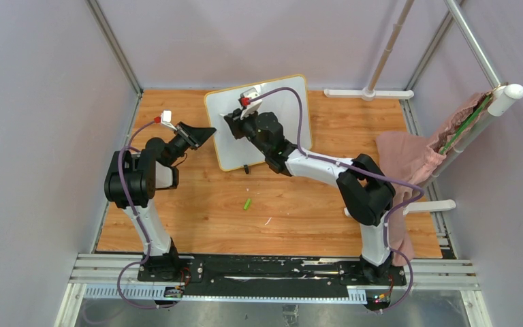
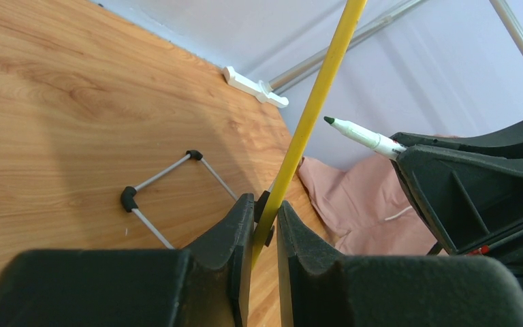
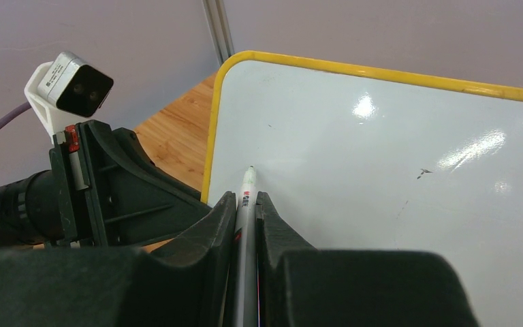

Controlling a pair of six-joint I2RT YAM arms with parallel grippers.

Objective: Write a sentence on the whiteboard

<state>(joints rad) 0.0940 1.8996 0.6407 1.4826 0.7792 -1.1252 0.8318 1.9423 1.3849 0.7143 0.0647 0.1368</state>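
My right gripper (image 3: 245, 204) has the marker (image 3: 248, 187) clenched between its jaws. The tip pokes out just ahead of them at the whiteboard (image 3: 381, 157), though I cannot tell whether it is touching or just off. My left gripper (image 2: 264, 221) is clamped on the yellow rim (image 2: 311, 112), steadying it. I judge writing is only starting, since the glossy white face beyond the tip shows no words, only a faint speck (image 3: 423, 174). Next I need light, steady contact and an even first stroke.
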